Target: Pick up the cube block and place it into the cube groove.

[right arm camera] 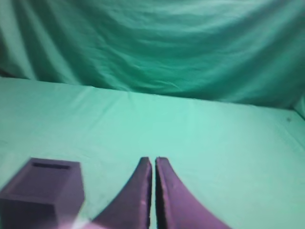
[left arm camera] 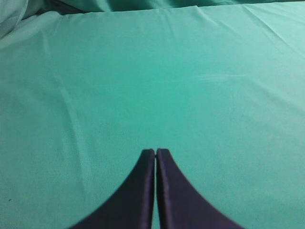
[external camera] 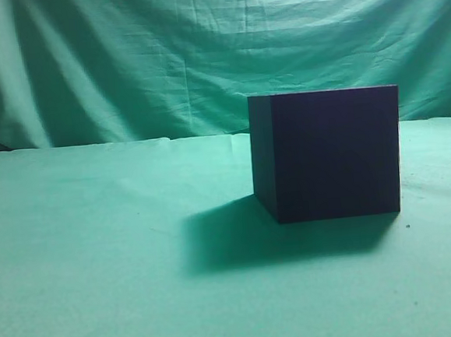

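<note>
My left jaws (left arm camera: 156,151) are pressed together on nothing above bare green table (left arm camera: 214,95), and my right jaws (right arm camera: 153,160) are likewise closed and empty, hanging over the cloth with a dark box (right arm camera: 45,191) low to their left. That box, seen from the front as a near-black cube (external camera: 330,154) sitting right of centre with its shadow falling left, holds the cube groove; its top shows only from my right wrist. The purple cube block appears in no view, so I judge nothing has been picked yet.
</note>
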`<state>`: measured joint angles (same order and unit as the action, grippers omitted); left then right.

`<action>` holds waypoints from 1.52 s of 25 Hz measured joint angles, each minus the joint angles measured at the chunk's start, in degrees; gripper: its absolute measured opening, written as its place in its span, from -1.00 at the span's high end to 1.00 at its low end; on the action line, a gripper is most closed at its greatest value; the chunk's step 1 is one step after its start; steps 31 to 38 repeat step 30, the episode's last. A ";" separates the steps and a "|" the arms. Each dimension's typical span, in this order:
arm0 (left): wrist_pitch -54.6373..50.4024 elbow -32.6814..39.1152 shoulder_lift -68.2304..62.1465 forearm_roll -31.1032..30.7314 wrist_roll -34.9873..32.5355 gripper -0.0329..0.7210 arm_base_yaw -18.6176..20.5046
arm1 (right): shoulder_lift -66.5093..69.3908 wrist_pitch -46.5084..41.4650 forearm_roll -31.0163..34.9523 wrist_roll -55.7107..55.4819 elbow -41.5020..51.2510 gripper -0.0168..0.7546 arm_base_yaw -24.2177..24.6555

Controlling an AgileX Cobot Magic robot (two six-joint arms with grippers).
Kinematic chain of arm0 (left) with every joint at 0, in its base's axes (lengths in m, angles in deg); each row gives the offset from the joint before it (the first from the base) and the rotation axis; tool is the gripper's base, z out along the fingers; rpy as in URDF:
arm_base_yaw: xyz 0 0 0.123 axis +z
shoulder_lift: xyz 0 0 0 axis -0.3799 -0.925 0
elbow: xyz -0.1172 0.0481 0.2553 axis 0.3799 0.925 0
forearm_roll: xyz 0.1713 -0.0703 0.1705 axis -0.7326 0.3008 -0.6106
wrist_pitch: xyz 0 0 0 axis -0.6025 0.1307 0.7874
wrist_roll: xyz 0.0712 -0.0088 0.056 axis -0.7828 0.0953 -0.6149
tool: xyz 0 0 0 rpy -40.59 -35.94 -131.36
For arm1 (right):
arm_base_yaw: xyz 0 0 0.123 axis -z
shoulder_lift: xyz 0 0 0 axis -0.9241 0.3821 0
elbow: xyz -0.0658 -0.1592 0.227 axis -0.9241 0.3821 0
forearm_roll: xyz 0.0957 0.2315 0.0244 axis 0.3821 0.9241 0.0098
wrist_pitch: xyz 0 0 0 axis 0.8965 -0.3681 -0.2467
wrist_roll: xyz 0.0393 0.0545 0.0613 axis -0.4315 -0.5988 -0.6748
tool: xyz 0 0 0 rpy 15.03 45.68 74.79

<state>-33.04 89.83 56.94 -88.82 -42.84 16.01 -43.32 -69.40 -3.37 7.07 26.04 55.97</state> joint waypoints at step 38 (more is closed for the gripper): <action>0.00 0.00 0.00 0.00 0.00 0.91 0.00 | -2.26 3.14 1.98 0.12 16.13 0.96 9.42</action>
